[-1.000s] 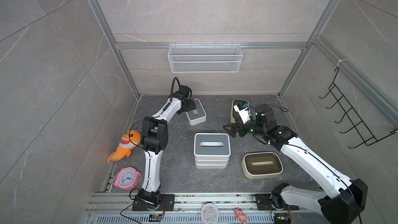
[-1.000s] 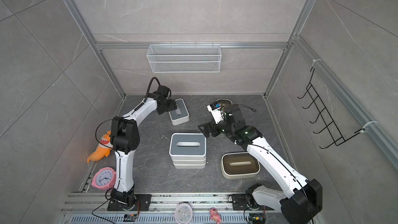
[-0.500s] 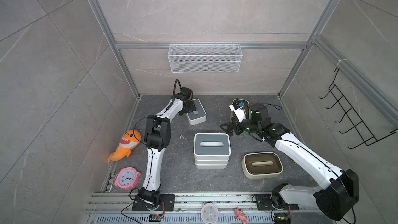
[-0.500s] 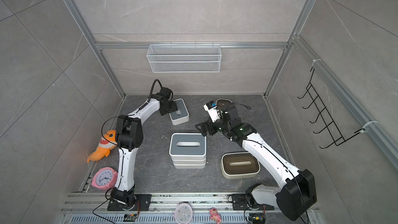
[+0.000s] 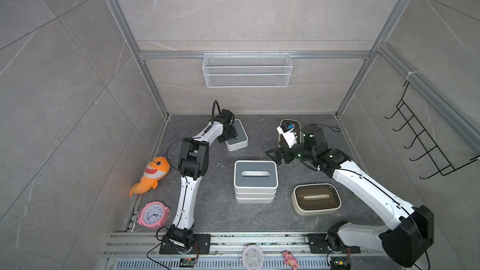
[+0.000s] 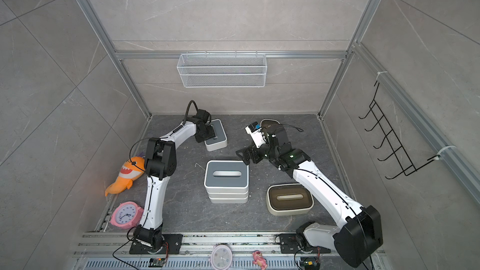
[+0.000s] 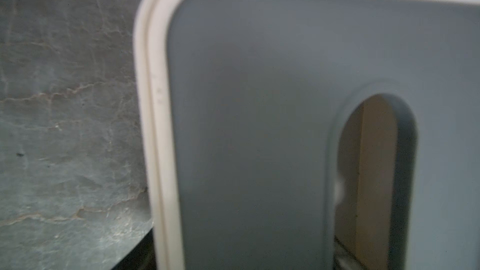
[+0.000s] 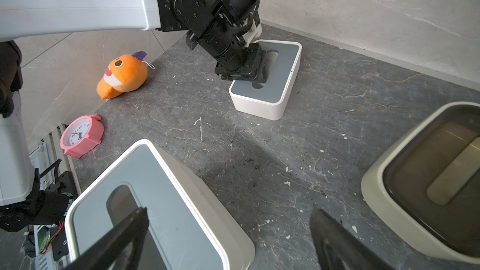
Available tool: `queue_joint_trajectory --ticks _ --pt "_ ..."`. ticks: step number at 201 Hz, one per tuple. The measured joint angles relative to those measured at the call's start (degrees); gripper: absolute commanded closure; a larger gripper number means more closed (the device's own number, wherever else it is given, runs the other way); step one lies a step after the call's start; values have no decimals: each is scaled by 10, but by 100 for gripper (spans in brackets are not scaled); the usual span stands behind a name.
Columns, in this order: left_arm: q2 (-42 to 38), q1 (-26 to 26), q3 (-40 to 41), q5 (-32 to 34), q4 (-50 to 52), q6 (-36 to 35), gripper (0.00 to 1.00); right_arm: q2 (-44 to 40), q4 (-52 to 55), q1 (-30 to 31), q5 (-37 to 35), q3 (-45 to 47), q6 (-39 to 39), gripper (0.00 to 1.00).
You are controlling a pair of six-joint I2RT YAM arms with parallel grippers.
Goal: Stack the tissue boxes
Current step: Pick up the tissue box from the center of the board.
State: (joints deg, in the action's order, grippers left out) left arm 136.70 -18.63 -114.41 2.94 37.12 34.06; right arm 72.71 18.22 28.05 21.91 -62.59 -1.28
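Note:
A stack of tissue boxes point(image 5: 255, 175) point(image 6: 226, 177) point(image 8: 145, 203) stands mid-floor, with a grey lid on top. At the back, a white tissue box with a grey lid point(image 5: 240, 136) point(image 6: 218, 136) point(image 8: 279, 84) point(image 7: 259, 125) lies under my left gripper point(image 5: 231, 136) point(image 6: 209, 135) point(image 8: 248, 72). That gripper straddles the box's left side, one finger in the slot and the other outside, and its fingers are hidden. My right gripper point(image 5: 276, 155) point(image 6: 245, 155) point(image 8: 229, 211) hovers open and empty beside the stack. One cream, brown-lidded box point(image 5: 316, 198) point(image 6: 289, 198) sits front right. Another cream box point(image 5: 285, 123) point(image 8: 428, 183) lies at the back, partly under the right wrist.
An orange plush shark point(image 5: 150, 175) and a pink alarm clock point(image 5: 153, 214) lie by the left wall. A white wire basket point(image 5: 246, 74) hangs on the back wall, and a black hook rack point(image 5: 426, 146) on the right wall. A metal rail point(image 5: 233, 245) runs along the front.
My left gripper has come down onto the back grey-lidded box and its jaws have narrowed. The right arm has shifted only slightly and stays open.

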Motion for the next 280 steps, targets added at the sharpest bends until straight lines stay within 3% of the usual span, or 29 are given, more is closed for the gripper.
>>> queue_joint_trajectory --ticks 61,139,210,280 --pt "-9 -1 14 15 -5 0 46 -2 4 0 2 0 0 0" --pt "-111 -1 116 46 19 -34 47 -68 22 0 2 5 -11 0" --pt "-267 9 162 57 66 -144 47 -95 86 0 16 23 -41 1" --pt "-333 10 160 9 119 -272 47 -101 111 0 23 32 -74 0"
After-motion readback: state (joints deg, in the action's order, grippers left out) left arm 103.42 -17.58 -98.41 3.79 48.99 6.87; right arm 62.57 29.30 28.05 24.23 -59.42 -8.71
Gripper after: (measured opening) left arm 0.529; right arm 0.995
